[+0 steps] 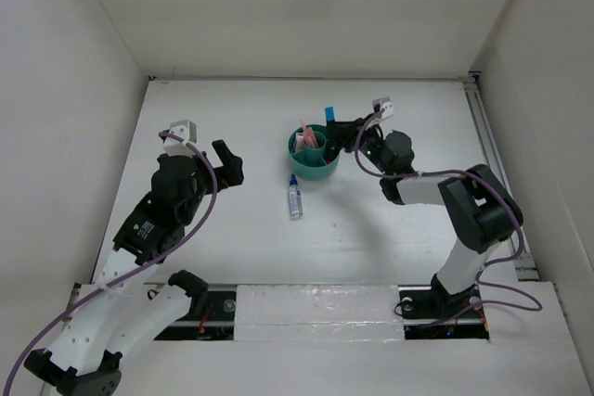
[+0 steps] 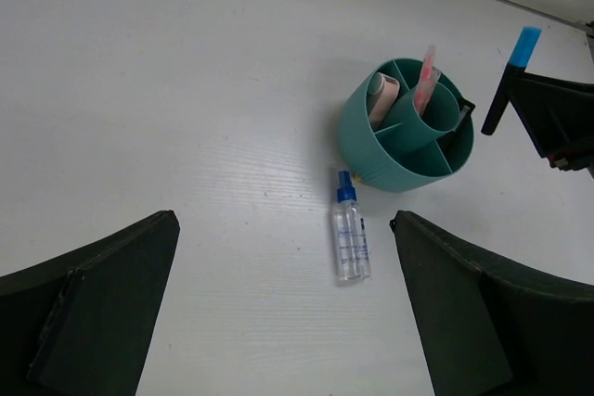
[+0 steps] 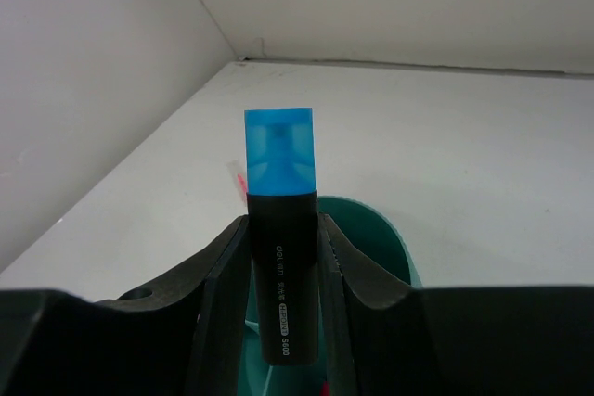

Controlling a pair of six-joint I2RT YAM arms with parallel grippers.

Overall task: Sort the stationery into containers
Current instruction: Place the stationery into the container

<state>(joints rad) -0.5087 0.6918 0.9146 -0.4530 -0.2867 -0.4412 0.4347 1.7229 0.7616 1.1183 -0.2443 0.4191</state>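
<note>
Currently in the right end effector (image 3: 283,243): we see both jaws clamped on the black barrel of a blue-capped highlighter (image 3: 278,159), with the cap up and the barrel end pointing down.
Highlighter's place: it is held upright in the air, just beside the far right rim of the teal organizer (image 1: 313,162) and not yet inside. We judge it is carried vertically because the compartments take long things only end-on.
Organizer contents: a pink pencil-like stick (image 2: 427,76) stands in the central cup, and a pale pink roll-shaped item (image 2: 381,99) leans in a ring compartment. We cannot read the other compartments.
Left end effector (image 1: 229,163): the jaws are wide apart and grip nothing. It hovers well to the left of the organizer, probably so the two arms do not cross.
Clear bottle with blue cap (image 2: 350,240): it lies flat on the worktop (image 1: 232,229), just in front of the organizer with its cap toward it. We cannot tell whether they touch.
Step, as we judge it: lowering the highlighter into a free compartment, with the bottle left to sort.
Risk: the barrel could catch on a divider and tip the light organizer.
</note>
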